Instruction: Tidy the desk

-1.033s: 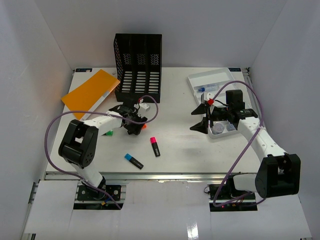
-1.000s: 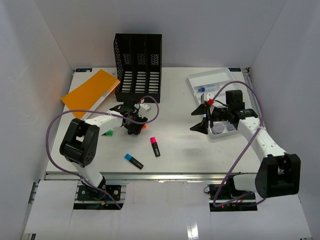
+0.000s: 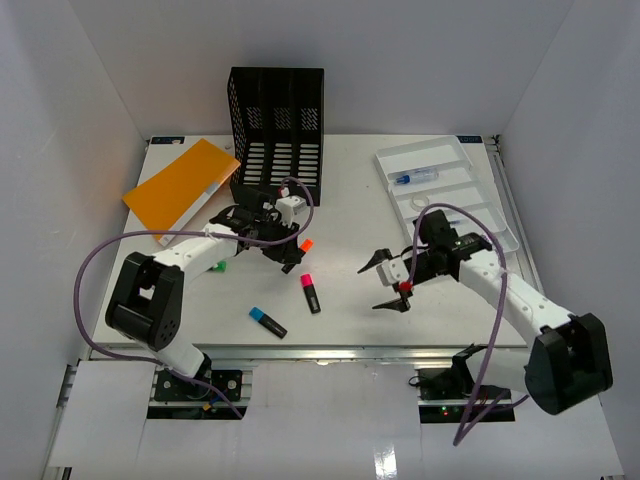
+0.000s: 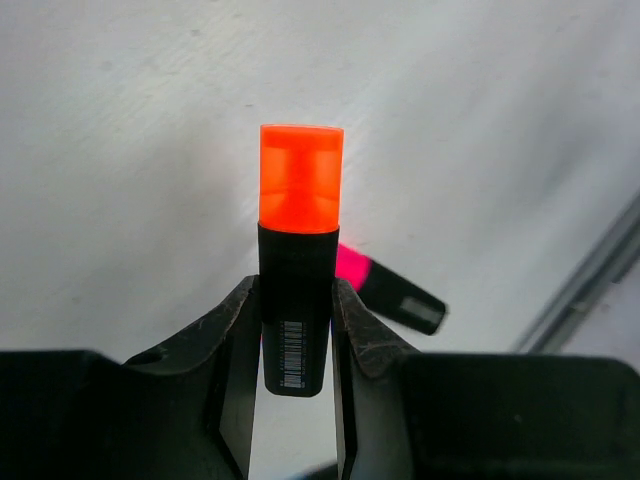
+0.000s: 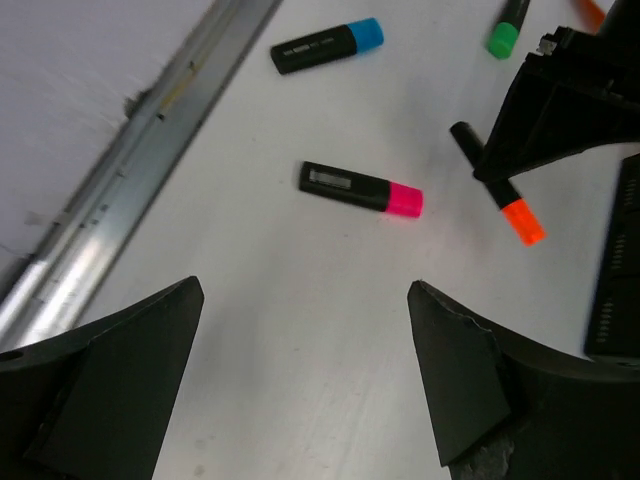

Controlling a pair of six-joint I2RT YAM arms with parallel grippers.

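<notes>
Swung off the tray (image 3: 452,156), right gripper (image 3: 383,281) hangs spread over the desk (image 3: 350,200); left gripper (image 4: 295,292) pinches the orange highlighter (image 4: 300,180).

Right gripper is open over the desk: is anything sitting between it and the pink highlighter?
Nothing visible. In the right wrist view, only bare desk lies between the open right gripper and the pink highlighter. The left gripper, shut on the orange highlighter, is beyond it and off to one side.
</notes>
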